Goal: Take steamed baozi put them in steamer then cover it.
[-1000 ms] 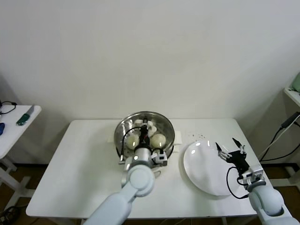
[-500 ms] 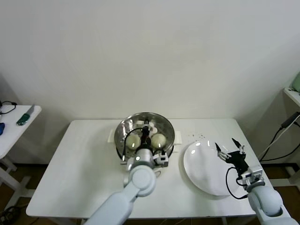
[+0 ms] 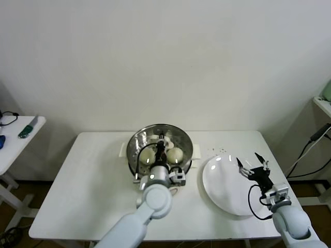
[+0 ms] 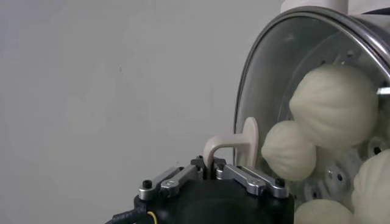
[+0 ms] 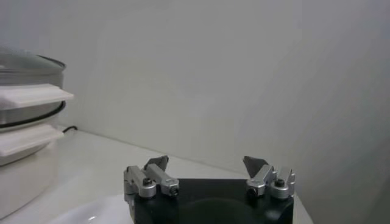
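The steel steamer (image 3: 184, 140) stands on its white base at the table's back middle. Two pale baozi (image 3: 147, 154) (image 3: 175, 153) show inside it in the head view. The left wrist view shows several baozi (image 4: 334, 106) through the round glass lid (image 4: 274, 73). My left gripper (image 3: 161, 144) is shut on the lid's white handle (image 4: 234, 143) and holds the lid over the steamer. Whether the lid rests on the rim I cannot tell. My right gripper (image 3: 253, 167) is open and empty, above the right part of the flat white plate (image 3: 222, 186). It also shows in the right wrist view (image 5: 207, 167).
The steamer's white side handles (image 5: 30, 94) show in the right wrist view. A small side table (image 3: 20, 135) with tools stands at the far left. A shelf with hanging cables (image 3: 310, 150) is at the far right. A wall rises behind the table.
My left arm has shifted slightly toward the near side with the lid in its grip. The right gripper has barely moved and stays open.
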Controlling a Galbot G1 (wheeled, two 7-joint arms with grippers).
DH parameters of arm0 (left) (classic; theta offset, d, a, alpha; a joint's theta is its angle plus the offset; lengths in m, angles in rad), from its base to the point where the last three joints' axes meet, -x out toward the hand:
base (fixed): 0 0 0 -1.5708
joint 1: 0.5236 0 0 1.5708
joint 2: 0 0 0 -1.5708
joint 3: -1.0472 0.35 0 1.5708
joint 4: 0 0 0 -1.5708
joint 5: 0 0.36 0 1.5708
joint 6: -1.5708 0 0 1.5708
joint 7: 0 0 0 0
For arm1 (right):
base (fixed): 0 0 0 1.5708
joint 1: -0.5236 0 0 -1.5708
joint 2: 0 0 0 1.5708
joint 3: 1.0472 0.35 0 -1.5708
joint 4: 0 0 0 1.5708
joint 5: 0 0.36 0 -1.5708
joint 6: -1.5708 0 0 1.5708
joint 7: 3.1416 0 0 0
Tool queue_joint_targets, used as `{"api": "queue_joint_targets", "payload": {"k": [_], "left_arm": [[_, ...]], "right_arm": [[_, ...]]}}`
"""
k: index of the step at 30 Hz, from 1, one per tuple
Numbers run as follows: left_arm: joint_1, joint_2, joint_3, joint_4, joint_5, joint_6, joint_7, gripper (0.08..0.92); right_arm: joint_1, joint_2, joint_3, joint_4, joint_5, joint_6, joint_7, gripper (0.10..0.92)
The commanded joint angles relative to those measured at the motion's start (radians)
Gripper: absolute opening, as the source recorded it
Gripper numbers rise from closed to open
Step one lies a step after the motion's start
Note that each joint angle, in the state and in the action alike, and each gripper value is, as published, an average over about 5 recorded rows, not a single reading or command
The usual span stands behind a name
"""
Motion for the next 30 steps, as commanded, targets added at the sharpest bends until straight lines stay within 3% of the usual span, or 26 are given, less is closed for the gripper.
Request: {"api": "queue_joint_targets", "payload": {"k": [1, 5, 17, 25, 30], "left_arm": [[0.005, 0.008, -0.001, -0.011, -0.028, 0.049, -0.006, 0.153], [0.008, 0.022, -0.004, -0.043, -0.037, 0.049, -0.007, 0.198], [0.095, 0.067, -0.036, -0.181, -0.071, 0.049, -0.019, 0.538], [0.16, 0.135, -0.067, -0.297, -0.143, 0.049, -0.028, 0.768], [0.238, 0.176, -0.124, -0.366, -0.22, 0.048, -0.076, 0.82]], "right_arm": [[-0.004, 0.003, 0.001, 0.004, -0.003, 0.002, -0.007, 0.823], [-0.006, 0.005, 0.001, 0.005, -0.005, 0.002, -0.01, 0.823], [-0.009, 0.007, 0.001, 0.033, 0.016, -0.096, 0.02, 0.823], [-0.002, 0.008, 0.005, 0.04, 0.021, -0.112, 0.045, 0.823], [-0.002, 0.007, 0.006, 0.048, 0.027, -0.122, 0.055, 0.823]]}}
